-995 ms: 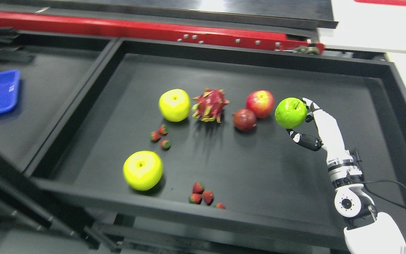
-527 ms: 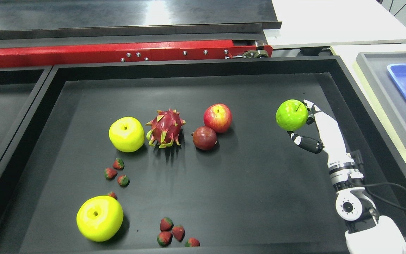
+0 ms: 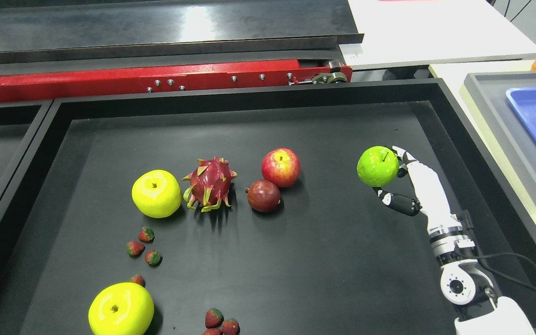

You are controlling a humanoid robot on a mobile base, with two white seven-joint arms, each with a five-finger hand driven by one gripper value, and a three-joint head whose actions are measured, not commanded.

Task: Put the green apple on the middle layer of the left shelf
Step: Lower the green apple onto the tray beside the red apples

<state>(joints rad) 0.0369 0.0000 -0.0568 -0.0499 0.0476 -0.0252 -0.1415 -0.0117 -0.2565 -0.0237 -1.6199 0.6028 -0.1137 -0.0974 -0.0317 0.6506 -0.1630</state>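
Our right hand (image 3: pixel 405 186) held the green apple (image 3: pixel 378 166) between fingers and thumb, above the black tray (image 3: pixel 249 95) near its right edge. Well apart toward the tray's middle lay a red apple (image 3: pixel 280 167), a dragon fruit (image 3: pixel 210 184) and a yellow apple (image 3: pixel 156 193).

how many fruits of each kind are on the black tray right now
green apple, in the right robot hand: 1
yellow apples: 2
red apple: 1
dark red round fruit: 1
pink dragon fruit: 1
small red strawberries: 8
Total: 14
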